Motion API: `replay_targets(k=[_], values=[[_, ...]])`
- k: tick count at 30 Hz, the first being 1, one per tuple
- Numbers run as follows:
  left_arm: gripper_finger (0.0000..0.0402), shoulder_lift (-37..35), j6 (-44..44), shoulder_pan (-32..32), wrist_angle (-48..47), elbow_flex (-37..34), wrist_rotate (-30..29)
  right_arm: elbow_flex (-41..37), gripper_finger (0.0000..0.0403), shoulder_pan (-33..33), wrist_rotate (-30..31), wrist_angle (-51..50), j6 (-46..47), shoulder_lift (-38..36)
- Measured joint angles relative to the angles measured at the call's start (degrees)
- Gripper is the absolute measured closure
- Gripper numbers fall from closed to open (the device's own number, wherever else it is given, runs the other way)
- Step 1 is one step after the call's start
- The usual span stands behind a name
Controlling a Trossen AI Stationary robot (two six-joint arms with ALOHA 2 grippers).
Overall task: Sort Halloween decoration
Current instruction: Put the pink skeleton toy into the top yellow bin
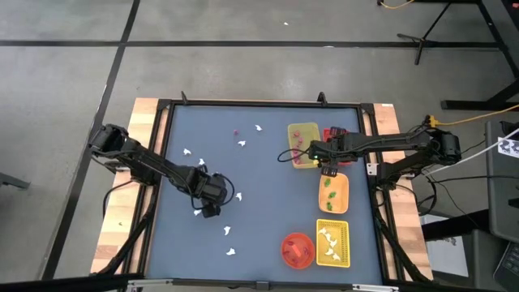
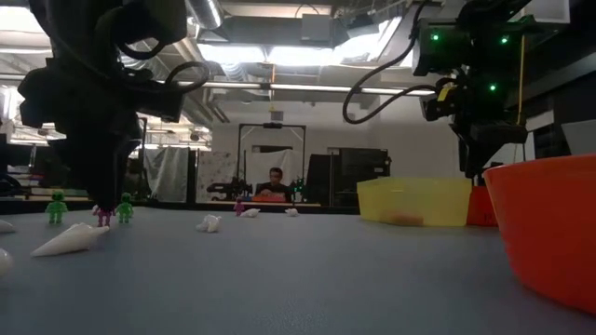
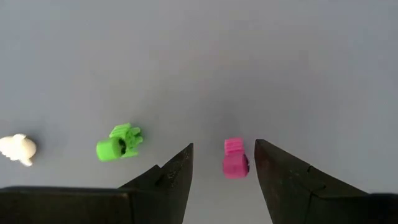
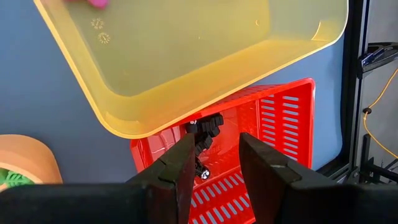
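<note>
Left pincer (image 2: 102, 207) hung low over a pink piece (image 2: 104, 217) between two green figures (image 2: 57, 207); white ghost (image 2: 70, 240) lay nearby; yellow tray (image 2: 414, 201) stood beyond.

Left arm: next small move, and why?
Probably lower a touch and close. The left end effector is open with the pink piece lying on the table between its fingers, not gripped; the green piece lies off to one side. The right end effector hovers open over the red tray.

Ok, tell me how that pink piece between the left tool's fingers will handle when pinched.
The pink piece is tiny and looks like moulded plastic, so probably light and stiff. Lying on the smooth mat between the open left tool, it may skid or twist if pinched off-centre.
</note>
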Motion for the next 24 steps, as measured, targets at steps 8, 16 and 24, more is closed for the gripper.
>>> replay_targets(k=[8, 16, 24], values=[[0.0262, 0.0, 0.0, 0.0, 0.5, -0.3, 0.0, 0.0, 0.0278, 0.0, 0.0, 0.0, 0.0, 0.0], [0.0335, 0.0, 0.0, 0.0, 0.5, -0.3, 0.0, 0.0, 0.0278, 0.0, 0.0, 0.0, 0.0, 0.0], [0.0379, 0.0, 0.0, 0.0, 0.5, -0.3, 1.1, 0.0, 0.0278, 0.0, 0.0, 0.0, 0.0, 0.0]])
